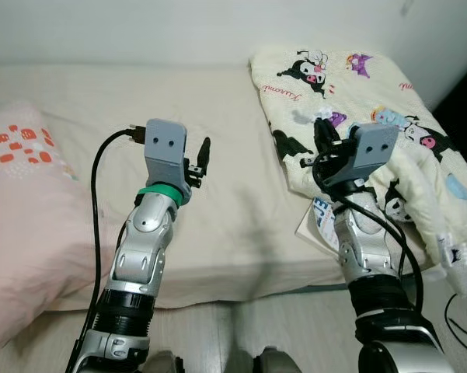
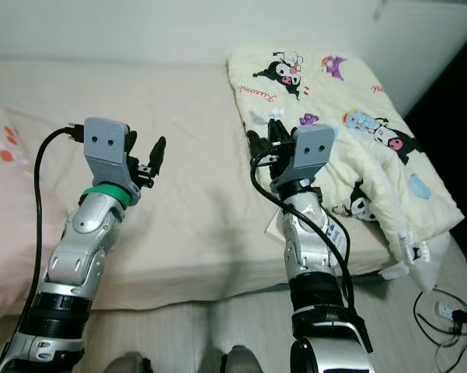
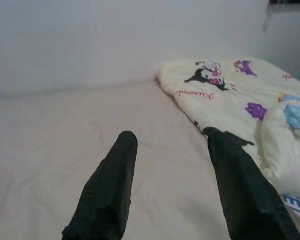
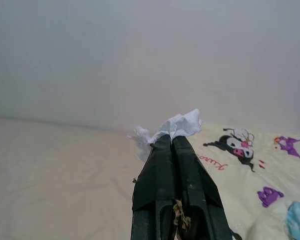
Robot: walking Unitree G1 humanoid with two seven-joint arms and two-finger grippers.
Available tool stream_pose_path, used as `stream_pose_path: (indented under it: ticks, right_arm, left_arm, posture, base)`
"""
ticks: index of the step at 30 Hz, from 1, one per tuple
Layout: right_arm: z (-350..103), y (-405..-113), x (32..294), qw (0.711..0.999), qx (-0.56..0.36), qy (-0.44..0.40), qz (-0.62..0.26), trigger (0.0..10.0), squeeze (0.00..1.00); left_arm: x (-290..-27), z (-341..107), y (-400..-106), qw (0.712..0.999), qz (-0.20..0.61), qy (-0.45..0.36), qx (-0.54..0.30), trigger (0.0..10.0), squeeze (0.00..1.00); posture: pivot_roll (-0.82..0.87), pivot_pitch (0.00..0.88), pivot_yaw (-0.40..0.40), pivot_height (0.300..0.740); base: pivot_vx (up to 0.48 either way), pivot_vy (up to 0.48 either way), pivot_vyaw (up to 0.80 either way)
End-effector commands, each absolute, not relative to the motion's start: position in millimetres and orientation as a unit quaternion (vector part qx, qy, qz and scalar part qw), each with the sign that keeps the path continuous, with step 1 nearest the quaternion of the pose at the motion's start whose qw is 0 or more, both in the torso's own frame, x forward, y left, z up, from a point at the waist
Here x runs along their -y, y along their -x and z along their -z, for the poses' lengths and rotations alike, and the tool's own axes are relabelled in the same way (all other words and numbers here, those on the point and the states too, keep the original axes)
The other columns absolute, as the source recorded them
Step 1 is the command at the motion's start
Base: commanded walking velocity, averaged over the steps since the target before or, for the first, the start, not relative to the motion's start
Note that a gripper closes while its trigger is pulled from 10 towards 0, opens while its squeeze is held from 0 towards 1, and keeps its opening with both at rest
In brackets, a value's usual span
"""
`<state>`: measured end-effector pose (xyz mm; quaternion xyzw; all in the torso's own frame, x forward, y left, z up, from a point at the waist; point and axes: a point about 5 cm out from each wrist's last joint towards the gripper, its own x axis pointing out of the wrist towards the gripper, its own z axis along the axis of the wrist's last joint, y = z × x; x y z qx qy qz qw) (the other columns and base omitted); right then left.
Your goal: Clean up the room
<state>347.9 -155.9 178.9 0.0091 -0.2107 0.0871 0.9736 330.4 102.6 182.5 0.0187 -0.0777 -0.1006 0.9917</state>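
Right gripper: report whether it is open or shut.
Shut. In the right wrist view the right gripper has its two black fingers pressed together, pinching a crumpled white tissue at their tips.

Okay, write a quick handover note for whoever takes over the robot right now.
Right claw: shut on a white tissue, held up above the bed beside the cartoon blanket.
Left claw: open, holds nothing, raised over the bare sheet.
Done: tissue picked up.
Left: get rid of the tissue; blanket lies rumpled on the bed's right side, pink pillow at its left edge.
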Motion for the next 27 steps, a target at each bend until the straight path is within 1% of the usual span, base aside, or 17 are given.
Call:
stream_pose_path:
  ticks: [1, 4, 20, 23, 27]
  right_arm:
    - [-172, -344, 158, 0.977, 0.199, -0.011, -0.081, 10.0, 0.0]
    - [-167, -341, 149, 0.976, 0.193, -0.019, -0.095, 10.0, 0.0]
    - [-163, -338, 134, 0.977, 0.183, -0.025, -0.111, 10.0, 0.0]
    - [-163, -338, 132, 0.977, 0.181, -0.027, -0.112, 10.0, 0.0]
    - [-162, -338, 130, 0.977, 0.178, -0.03, -0.113, 10.0, 0.0]
  left_arm:
    - [-100, -176, -330, 0.991, 0.108, -0.03, 0.073, 10.0, 0.0]
    - [-96, -170, -327, 0.989, 0.122, -0.029, 0.074, 10.0, 0.0]
    - [-95, -169, -324, 0.989, 0.123, -0.029, 0.072, 10.0, 0.0]
    - [-95, -169, -324, 0.989, 0.123, -0.03, 0.074, 10.0, 0.0]
    - [-96, -170, -324, 0.989, 0.123, -0.028, 0.074, 10.0, 0.0]
  posture:
    - [-0.02, 0.0, -0.02, 0.708]
    - [-0.03, 0.0, -0.016, 0.708]
    - [-0.02, 0.0, -0.009, 0.708]
    - [-0.02, 0.0, -0.008, 0.708]
    - [-0.02, 0.0, -0.007, 0.708]
  base:
    - [0.0, 0.0, 0.0]
    - [0.0, 0.0, 0.0]
    - [0.0, 0.0, 0.0]
    - [-0.269, 0.0, 0.0]
    - [-0.429, 0.0, 0.0]
